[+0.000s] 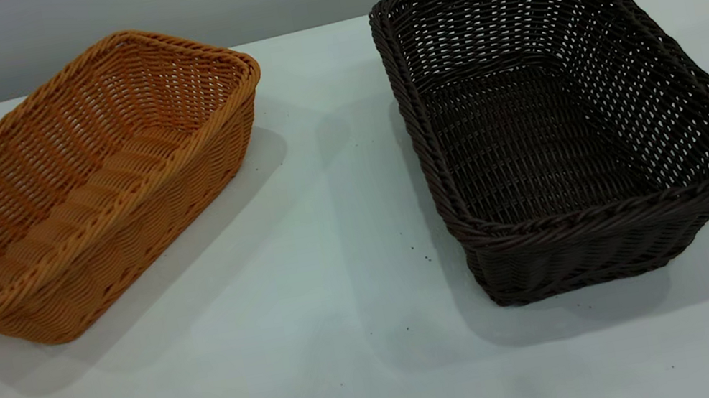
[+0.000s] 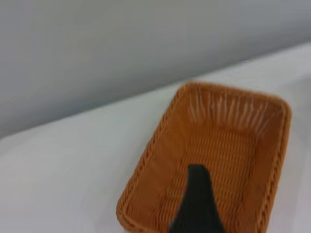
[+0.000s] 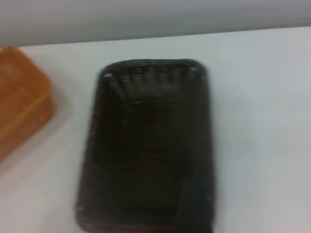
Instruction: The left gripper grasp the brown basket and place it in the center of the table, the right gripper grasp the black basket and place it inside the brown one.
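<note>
So nothing is done yet: the brown basket (image 1: pixel 76 190) and the black basket (image 1: pixel 567 125) stand apart on the table (image 1: pixel 351 345). Whether the left gripper (image 2: pixel 197 204) or the right gripper (image 3: pixel 194 206) is open, I cannot tell.

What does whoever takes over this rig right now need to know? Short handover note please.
Left gripper: above the brown basket, nothing held; only one finger shows, open or shut unclear.
Right gripper: above the black basket, nothing held; open or shut unclear too.
Brown basket sits on the table at the left, angled, empty. Black basket sits at the right, empty, apart from the brown one.
Done: nothing; neither basket is grasped.
Left: left gripper grasps the brown basket and sets it at table centre; then right gripper grasps the black basket and puts it inside the brown one.
</note>
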### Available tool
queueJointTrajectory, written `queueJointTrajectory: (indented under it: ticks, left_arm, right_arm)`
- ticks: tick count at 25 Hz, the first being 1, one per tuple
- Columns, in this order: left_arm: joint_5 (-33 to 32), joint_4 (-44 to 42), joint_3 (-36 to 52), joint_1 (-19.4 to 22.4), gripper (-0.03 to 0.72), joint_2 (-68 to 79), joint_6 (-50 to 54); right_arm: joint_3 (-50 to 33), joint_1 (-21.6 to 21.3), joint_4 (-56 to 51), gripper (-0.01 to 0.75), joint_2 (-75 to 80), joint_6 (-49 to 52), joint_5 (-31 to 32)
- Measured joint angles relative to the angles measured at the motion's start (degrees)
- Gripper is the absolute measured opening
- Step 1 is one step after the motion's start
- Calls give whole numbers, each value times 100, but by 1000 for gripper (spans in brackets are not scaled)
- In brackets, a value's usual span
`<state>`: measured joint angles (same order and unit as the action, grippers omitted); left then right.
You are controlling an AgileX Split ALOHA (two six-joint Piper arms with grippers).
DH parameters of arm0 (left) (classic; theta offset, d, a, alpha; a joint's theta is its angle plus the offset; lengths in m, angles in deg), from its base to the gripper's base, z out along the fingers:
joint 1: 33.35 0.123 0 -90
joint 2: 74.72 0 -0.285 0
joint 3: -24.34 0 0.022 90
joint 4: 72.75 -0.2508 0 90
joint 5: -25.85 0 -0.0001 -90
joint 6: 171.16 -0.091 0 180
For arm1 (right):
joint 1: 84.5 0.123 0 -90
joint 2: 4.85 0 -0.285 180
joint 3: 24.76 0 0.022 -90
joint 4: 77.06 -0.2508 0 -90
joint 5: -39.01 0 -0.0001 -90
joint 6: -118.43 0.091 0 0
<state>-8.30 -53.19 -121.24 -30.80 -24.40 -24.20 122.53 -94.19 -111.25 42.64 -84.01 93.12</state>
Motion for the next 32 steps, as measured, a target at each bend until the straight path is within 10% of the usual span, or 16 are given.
queueJointTrajectory:
  ticks: [16, 32]
  left_arm:
    - [-36, 78, -578, -1130, 497, 3206, -760]
    - [994, 115, -741, -1601, 490, 4760, -755]
  right_arm:
    - [-208, 29, -2588, 496, 1484, 1249, 36]
    - [-1445, 1333, -3108, 493, 1646, 3242, -1312]
